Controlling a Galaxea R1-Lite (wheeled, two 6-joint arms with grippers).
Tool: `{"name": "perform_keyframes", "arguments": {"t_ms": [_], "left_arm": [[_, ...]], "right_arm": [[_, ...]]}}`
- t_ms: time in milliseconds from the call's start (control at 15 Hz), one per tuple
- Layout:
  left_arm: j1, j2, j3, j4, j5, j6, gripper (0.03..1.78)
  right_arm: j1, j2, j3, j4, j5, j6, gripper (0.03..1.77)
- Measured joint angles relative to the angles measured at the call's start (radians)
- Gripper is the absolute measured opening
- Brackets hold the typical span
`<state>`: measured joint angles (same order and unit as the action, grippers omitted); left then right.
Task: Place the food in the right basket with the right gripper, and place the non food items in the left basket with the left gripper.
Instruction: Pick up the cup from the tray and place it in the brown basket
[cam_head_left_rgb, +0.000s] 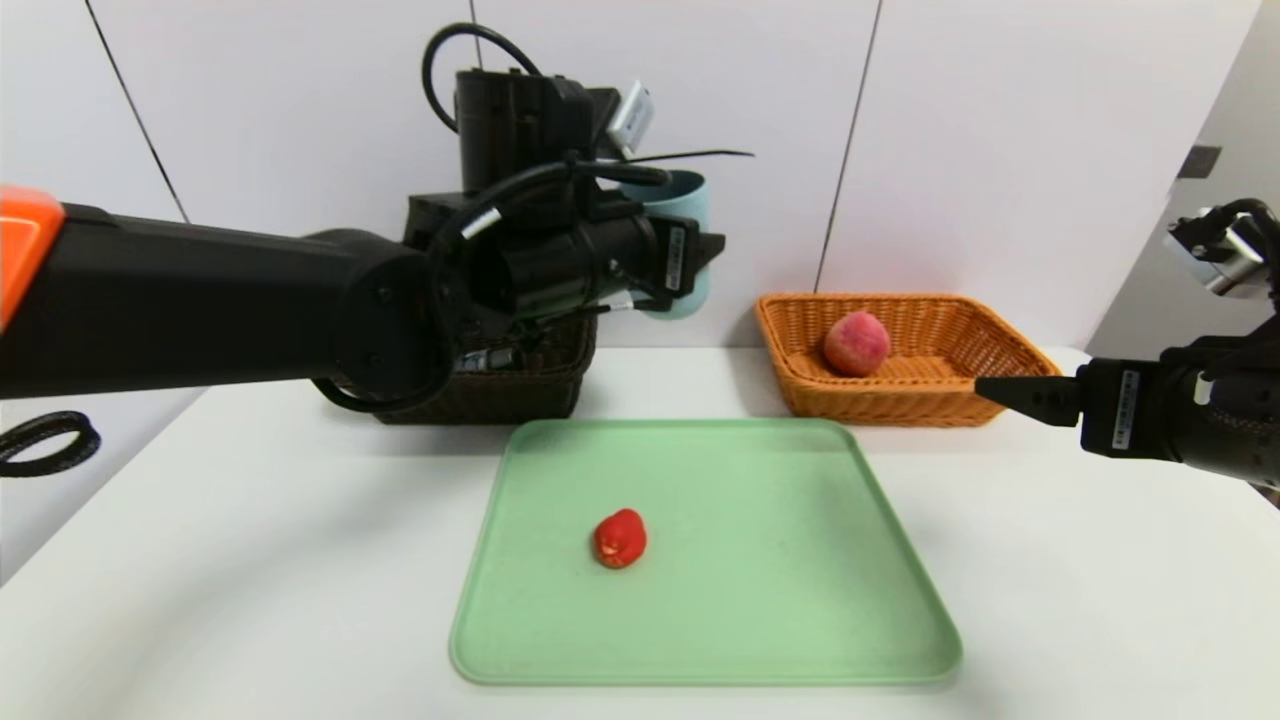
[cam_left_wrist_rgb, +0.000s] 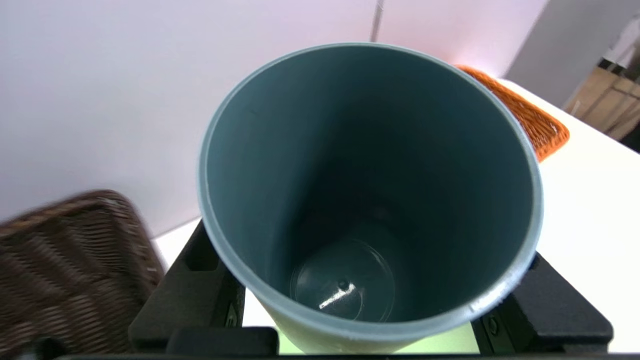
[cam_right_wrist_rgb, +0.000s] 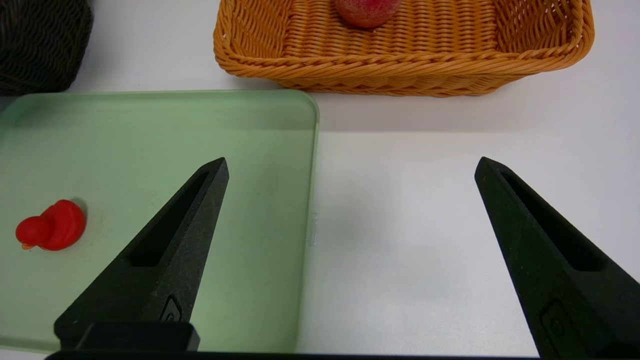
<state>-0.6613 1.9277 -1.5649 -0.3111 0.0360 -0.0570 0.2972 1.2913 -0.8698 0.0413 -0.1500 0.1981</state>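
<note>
**Cup held up by the dark basket, duck alone on the tray**

A white table (cam_head_left_rgb: 250, 560) runs back to a pale panelled wall. Nearest me lies the green tray (cam_head_left_rgb: 800, 600), bare but for the small red duck toy (cam_head_left_rgb: 620, 538) left of its middle, with open room all around it. My right gripper (cam_right_wrist_rgb: 350, 165) hangs over the table just off the tray's right edge, jaws spread wide and holding nothing. Farther back, my left gripper (cam_head_left_rgb: 700, 262) is raised, jaws clamped on the blue-grey cup (cam_left_wrist_rgb: 370, 200), just right of the dark basket (cam_left_wrist_rgb: 70, 270). The peach (cam_head_left_rgb: 857, 343) sits in the orange basket (cam_head_left_rgb: 1000, 340) at the back right. I can read no writing on anything.
</note>
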Motion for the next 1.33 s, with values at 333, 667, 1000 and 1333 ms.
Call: {"name": "perform_keyframes", "arguments": {"t_ms": [333,667,1000,1333], "left_arm": [[0.146,-0.057,-0.017,0.056,-0.006,0.001,1.15],[0.303,-0.056,0.0,0.057,-0.016,0.001,1.15],[0.403,0.003,0.051,0.05,-0.021,0.006,1.15],[0.525,0.093,0.055,0.032,-0.044,0.008,1.15]], "right_arm": [[0.0,0.0,0.0,0.0,0.001,-0.001,1.7],[0.001,0.002,-0.006,0.0,0.001,-0.003,1.7],[0.006,0.003,-0.005,0.0,0.0,-0.001,1.7],[0.006,0.002,-0.003,0.0,-0.001,-0.003,1.7]]}}
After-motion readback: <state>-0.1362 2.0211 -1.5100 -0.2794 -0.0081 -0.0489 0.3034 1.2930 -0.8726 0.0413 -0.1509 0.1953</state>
